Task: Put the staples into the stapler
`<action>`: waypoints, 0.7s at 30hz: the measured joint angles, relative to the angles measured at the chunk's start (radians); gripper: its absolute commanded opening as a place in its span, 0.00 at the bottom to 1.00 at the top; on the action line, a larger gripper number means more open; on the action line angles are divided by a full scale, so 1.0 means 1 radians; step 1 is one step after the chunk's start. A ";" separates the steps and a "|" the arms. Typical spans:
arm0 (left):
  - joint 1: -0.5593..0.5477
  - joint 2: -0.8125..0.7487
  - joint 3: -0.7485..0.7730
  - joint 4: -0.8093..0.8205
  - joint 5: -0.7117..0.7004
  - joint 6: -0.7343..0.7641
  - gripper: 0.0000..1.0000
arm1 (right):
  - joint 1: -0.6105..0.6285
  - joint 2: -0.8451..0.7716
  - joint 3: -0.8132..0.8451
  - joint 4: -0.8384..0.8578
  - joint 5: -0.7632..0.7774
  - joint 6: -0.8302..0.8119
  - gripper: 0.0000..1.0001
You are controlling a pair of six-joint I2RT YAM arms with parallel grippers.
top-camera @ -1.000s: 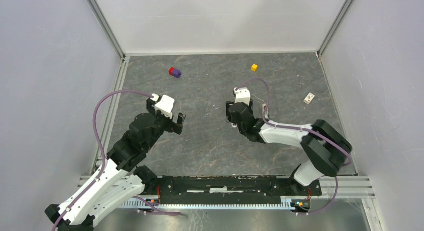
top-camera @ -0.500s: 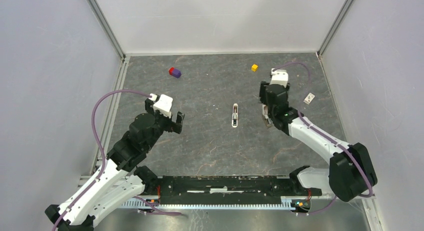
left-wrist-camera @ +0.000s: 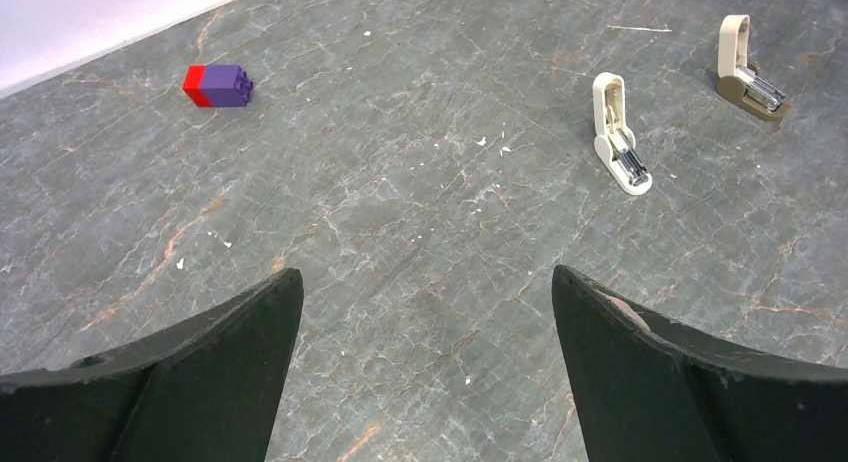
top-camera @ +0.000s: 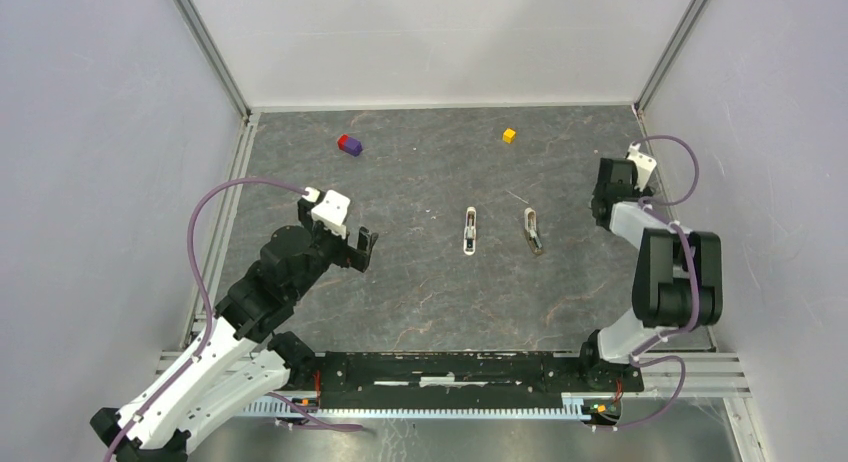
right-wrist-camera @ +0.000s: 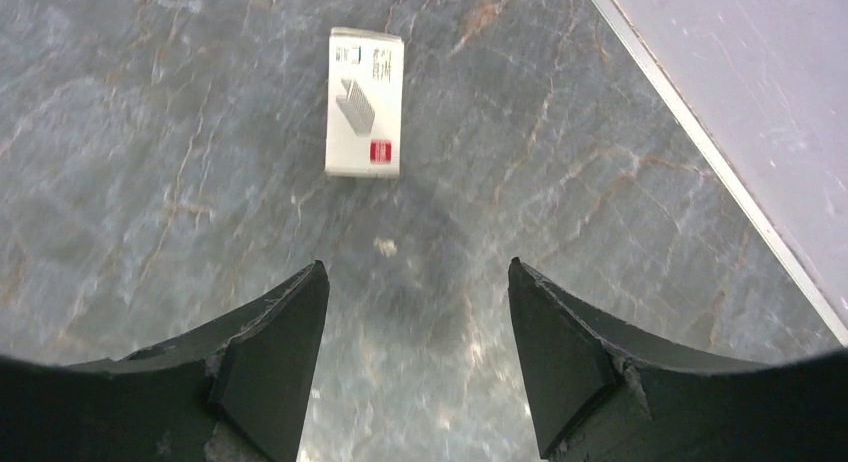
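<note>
**Left pincer** [left-wrist-camera: 428, 272]: we record the jaws wide apart with nothing between them, over bare table [top-camera: 420, 292].

**Red-and-purple block** [left-wrist-camera: 218, 85]: it lies ahead of this pincer and off to its left, well apart. We count it as no part of the job.

**White stapler** [left-wrist-camera: 620, 132]: it lies ahead of the left pincer and to its right, hinged open on the table with the grey metal channel showing. Its long axis runs roughly away from the pincer, hinge end far and open end near.

**Tan stapler** [left-wrist-camera: 748, 67]: it sits further ahead and to the right, in the same lie, near the white one but not touching it.

**Yellow cube** [top-camera: 509, 135]: it lies beyond both staplers, well apart.

**Right pincer** [right-wrist-camera: 415, 272]: the jaws stand apart and empty.

**Staple box** [right-wrist-camera: 365, 102]: this small white box lies just ahead of the right pincer, slightly left of its midline. Its long axis points away from the pincer, so we judge the jaws would span its narrow width. The right arm is far nearer the box. The left arm is somewhat nearer the white stapler.

**Side wall** [right-wrist-camera: 760, 72]: it runs close on the right pincer's right. We find open room only to its left.
</note>
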 measured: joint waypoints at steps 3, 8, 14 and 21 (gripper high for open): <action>0.000 -0.005 0.000 0.000 0.003 0.000 1.00 | -0.046 0.084 0.068 -0.001 -0.033 0.009 0.75; 0.000 -0.015 0.000 0.001 0.017 0.000 1.00 | -0.072 0.153 0.148 0.016 -0.077 0.010 0.77; 0.000 -0.023 0.000 0.001 0.018 0.000 1.00 | -0.090 0.220 0.217 0.026 -0.100 0.007 0.74; 0.000 -0.023 0.000 0.001 0.018 0.000 1.00 | -0.116 0.268 0.239 0.025 -0.104 0.010 0.72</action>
